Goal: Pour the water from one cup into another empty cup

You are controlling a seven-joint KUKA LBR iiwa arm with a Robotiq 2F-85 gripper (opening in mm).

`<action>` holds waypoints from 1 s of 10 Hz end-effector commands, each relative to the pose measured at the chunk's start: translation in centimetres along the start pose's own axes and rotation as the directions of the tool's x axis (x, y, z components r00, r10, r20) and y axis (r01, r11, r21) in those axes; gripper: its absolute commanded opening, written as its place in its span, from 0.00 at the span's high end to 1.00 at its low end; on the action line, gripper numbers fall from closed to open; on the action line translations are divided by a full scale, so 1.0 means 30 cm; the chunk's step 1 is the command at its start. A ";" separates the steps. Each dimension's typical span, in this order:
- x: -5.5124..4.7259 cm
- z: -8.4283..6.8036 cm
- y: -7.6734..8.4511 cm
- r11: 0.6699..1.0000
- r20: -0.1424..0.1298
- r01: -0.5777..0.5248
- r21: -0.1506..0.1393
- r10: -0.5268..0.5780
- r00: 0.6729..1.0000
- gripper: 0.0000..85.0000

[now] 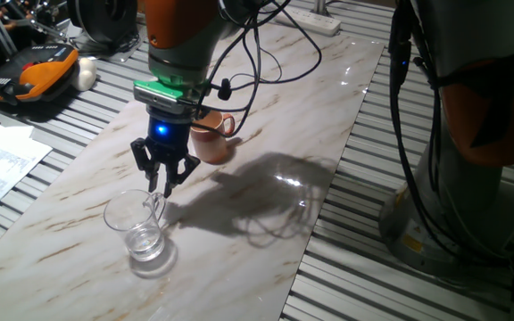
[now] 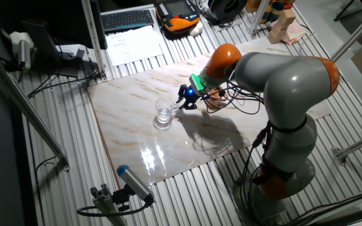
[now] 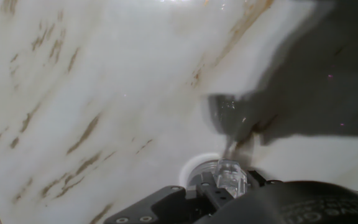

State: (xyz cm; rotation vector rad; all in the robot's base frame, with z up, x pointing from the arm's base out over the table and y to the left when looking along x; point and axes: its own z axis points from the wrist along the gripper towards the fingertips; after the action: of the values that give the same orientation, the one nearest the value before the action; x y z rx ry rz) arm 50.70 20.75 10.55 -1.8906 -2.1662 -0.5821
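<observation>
1. Glass mug (image 1: 137, 227): stands upright on the marble counter (image 1: 266, 223), nearest to you in the fixed view that faces the arm. Transparent, with its loop handle (image 1: 156, 207) turned toward the arm.
2. Water (image 1: 145, 245): a small clear pool in the bottom of the glass mug. None looks spilled on the counter, as far as you can tell.
3. Pincer (image 1: 169, 185): just behind and above the glass mug, fingers pointing down, jaws parted and gripping nothing. The fingertips sit right at the handle; you cannot tell whether they touch it. The hand view is blurred, showing mostly counter and shadow, with some glass between the fingers.
4. Key relation: the handle lies directly below and slightly forward of the pincer, so you likely need a short descent to straddle the loop before closing.
5. Brown ceramic mug (image 1: 211, 138): farther back on the counter, behind the pincer and partly hidden by it, handle (image 1: 228, 125) to the side. Its inside is not visible from here.
6. Orange case (image 1: 29, 76): farthest, off the counter on the slatted surface.
</observation>
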 end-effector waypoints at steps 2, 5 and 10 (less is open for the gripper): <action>-0.001 0.006 -0.002 1.000 0.006 -0.004 -0.005 0.004 1.000 0.60; 0.004 0.013 -0.005 1.000 0.010 -0.009 -0.013 0.009 1.000 0.60; 0.019 0.036 -0.001 1.000 0.016 -0.017 -0.026 0.018 1.000 0.60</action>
State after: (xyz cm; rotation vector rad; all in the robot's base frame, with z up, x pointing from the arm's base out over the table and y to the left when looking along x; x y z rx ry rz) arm 50.71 21.72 9.81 -1.9317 -2.1608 -0.5958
